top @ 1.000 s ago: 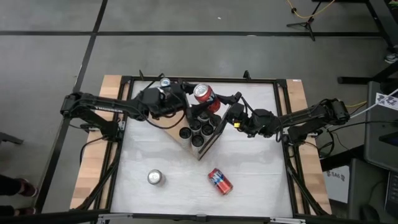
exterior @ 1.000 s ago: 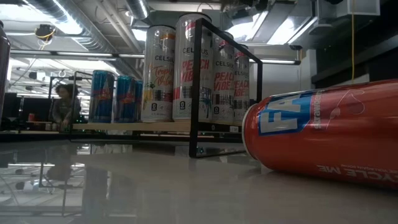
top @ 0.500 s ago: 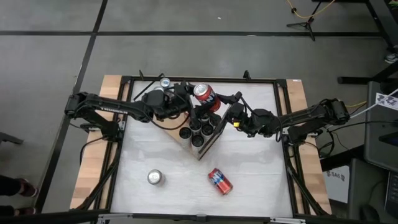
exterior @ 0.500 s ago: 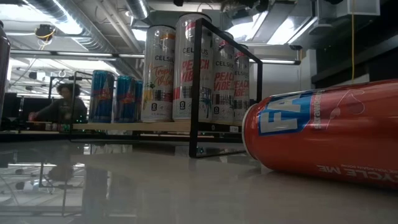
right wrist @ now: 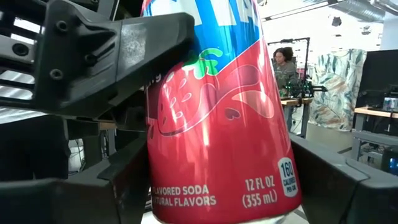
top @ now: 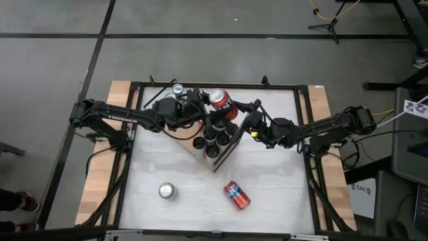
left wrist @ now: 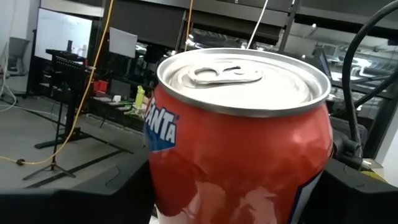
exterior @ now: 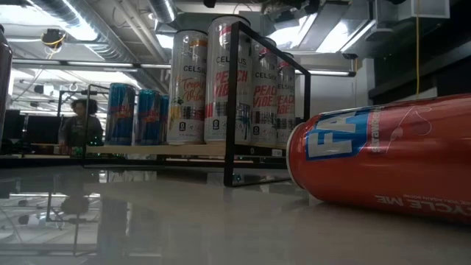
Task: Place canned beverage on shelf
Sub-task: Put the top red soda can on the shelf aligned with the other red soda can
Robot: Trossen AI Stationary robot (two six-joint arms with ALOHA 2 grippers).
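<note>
White tabletop [top: 174,167] over grey floor [top: 200,20]

Both arms reach inward; left gripper [top: 204,114], right gripper [top: 235,115] meet.

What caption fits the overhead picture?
Both tools flank a red can above the shelf.

I see both grippers crowding the upright Fanta can [top: 221,102] above the shelf [top: 224,152]; only the near table [top: 281,194] lies open around two loose cans.
</note>
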